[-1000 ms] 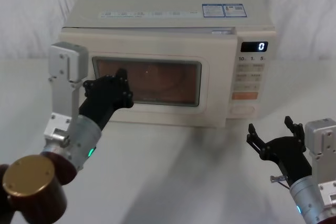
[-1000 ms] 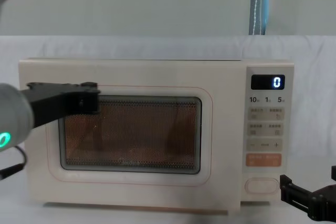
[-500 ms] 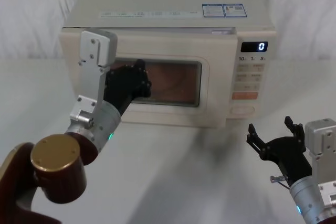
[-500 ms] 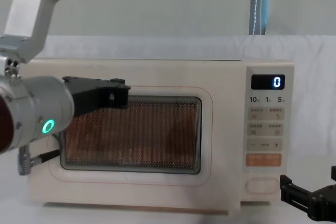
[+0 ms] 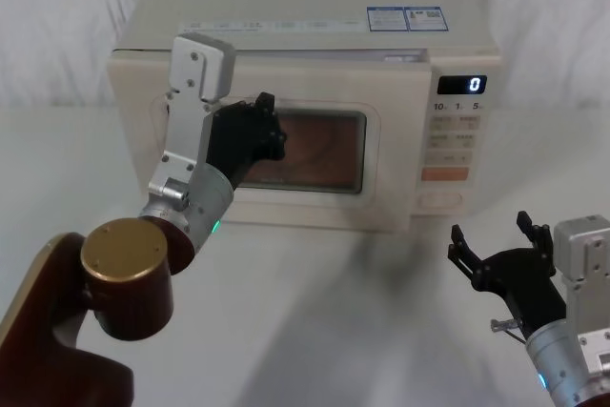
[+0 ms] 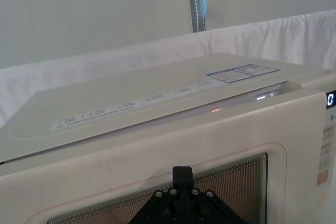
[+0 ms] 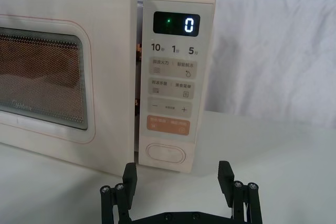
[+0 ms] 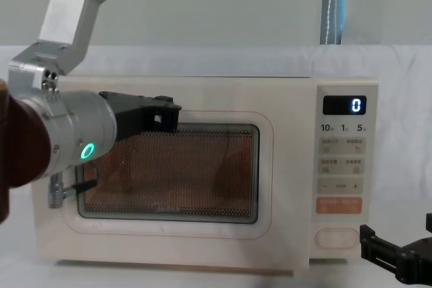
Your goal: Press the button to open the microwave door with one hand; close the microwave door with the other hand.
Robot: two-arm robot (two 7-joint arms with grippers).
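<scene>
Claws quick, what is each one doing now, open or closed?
Left claw: at the microwave door, cannot tell if open or closed.
Right claw: open, holding nothing, in front of the button.

smooth cream microwave door (image 8: 169,173), probably plastic.

Dark rectangular display (image 7: 176,24) on cream microwave control panel (image 7: 172,85) reads "0"; row beneath reads "10", "1", "5". Small key labels unreadable.
</scene>
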